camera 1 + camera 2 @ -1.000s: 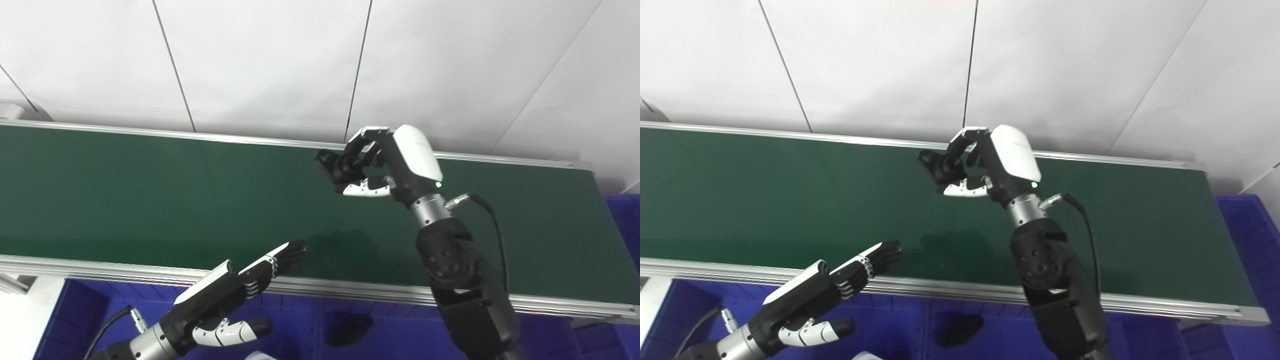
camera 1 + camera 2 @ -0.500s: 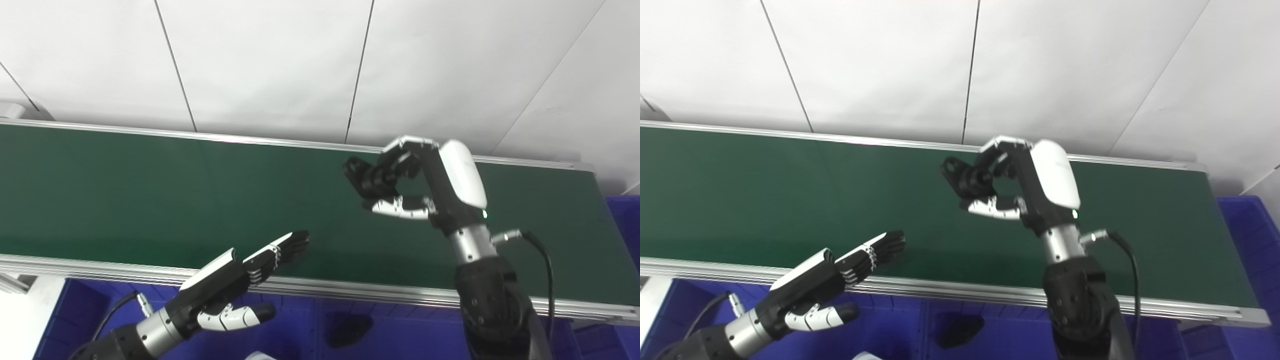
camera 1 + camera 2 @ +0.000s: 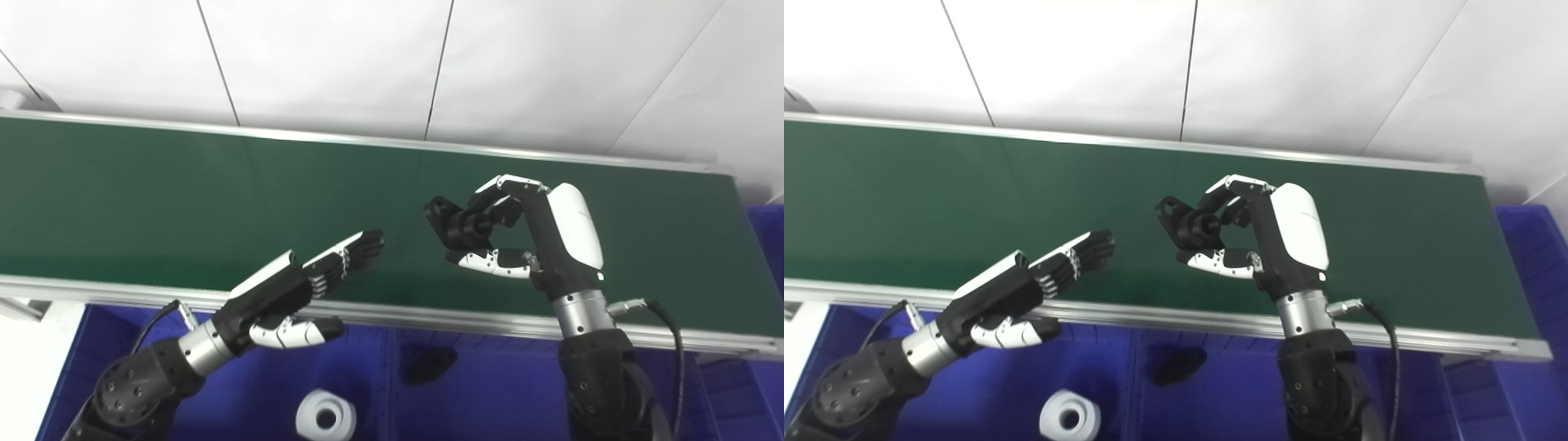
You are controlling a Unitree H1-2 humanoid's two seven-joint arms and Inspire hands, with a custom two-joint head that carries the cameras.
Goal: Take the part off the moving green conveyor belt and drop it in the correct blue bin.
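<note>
My right hand (image 3: 539,236) is shut on a black part (image 3: 452,225) with a ring at its end. It holds the part above the near half of the green conveyor belt (image 3: 153,196). The part also shows in the right eye view (image 3: 1185,224). My left hand (image 3: 300,288) is open and empty, fingers stretched flat over the belt's near rail, left of the right hand. Blue bins (image 3: 508,392) lie below the belt's near edge.
One bin holds a black part (image 3: 429,365); the bin to its left holds a white ring-shaped part (image 3: 326,418). Another blue bin (image 3: 1534,245) stands at the belt's right end. A white panelled wall (image 3: 367,61) rises behind the belt.
The camera has tilted down, so the bins show more. My right hand has carried the black part right and toward the near edge of the belt. My left hand has risen a little.
</note>
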